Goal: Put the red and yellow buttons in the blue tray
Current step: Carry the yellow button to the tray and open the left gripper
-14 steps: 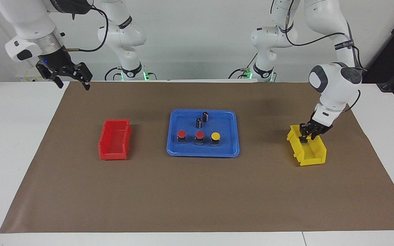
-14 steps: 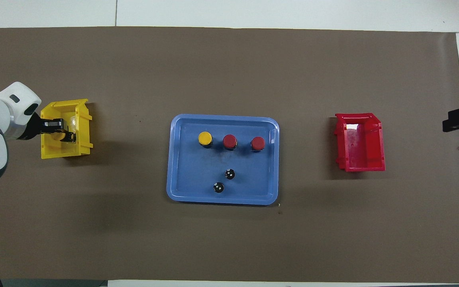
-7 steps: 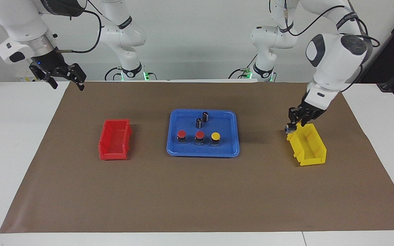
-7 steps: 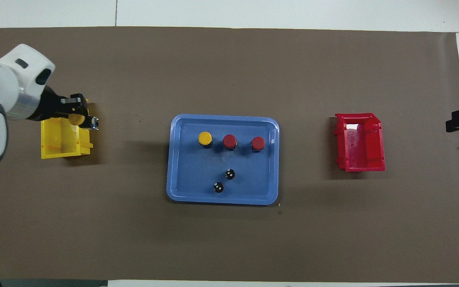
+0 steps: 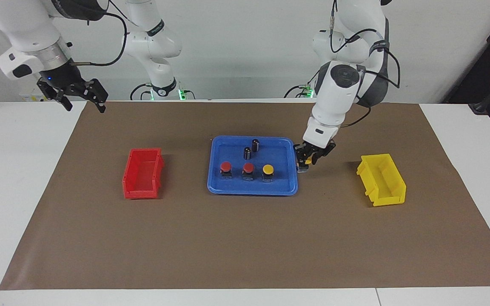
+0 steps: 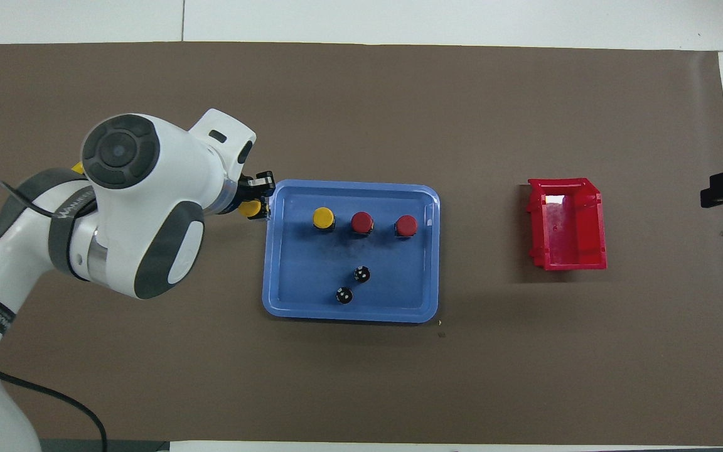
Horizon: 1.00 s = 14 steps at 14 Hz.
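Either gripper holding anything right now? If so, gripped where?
Left gripper holds a yellow button by its cap, at the blue tray edge. Right gripper is open and holds nothing.

A blue tray is showing two red-capped buttons and a yellow-capped button on black bases, plus two dark cylinders. A red bin and yellow bin are sitting on a brown mat over the white surface.

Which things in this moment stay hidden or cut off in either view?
- Yellow bin: overhead view, almost all under the left arm.
- Held yellow button: base partly hidden by the left gripper in both views.
- Right gripper: overhead view, cut by the edge.
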### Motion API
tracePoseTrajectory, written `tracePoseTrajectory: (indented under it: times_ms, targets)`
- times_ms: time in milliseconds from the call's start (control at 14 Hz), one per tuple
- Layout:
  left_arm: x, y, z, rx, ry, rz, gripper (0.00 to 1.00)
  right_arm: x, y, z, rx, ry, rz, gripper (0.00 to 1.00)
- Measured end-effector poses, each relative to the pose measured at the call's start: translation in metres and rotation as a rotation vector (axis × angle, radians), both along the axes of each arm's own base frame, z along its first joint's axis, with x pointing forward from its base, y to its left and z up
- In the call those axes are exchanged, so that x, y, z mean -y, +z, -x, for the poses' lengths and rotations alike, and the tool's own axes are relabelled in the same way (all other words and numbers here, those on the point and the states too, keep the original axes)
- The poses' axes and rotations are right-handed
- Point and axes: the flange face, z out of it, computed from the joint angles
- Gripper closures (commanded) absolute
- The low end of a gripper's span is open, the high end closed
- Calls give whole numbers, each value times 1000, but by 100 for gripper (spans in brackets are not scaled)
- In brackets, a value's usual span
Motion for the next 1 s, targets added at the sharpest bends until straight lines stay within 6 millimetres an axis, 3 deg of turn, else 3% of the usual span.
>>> tracePoseTrajectory:
  times_ms: [357, 714, 786, 929, 1000]
  targets:
    - [16, -41, 8, -5, -20, -9, 98, 0, 0, 0, 0, 1, 0, 0]
    - [21, -55, 19, -23, -34, -21, 97, 0, -1, -1, -2, -1, 0, 0]
    - [23, -56, 21, -26, -33, -22, 86, 1, -1, -1, -2, -1, 0, 0]
    - [26, -58, 24, -26, -32, -22, 41, 1, -3, -2, -5, -3, 0, 0]
    - [26, -58, 24, -24, -32, -20, 28, 1, -3, -2, -6, -5, 0, 0]
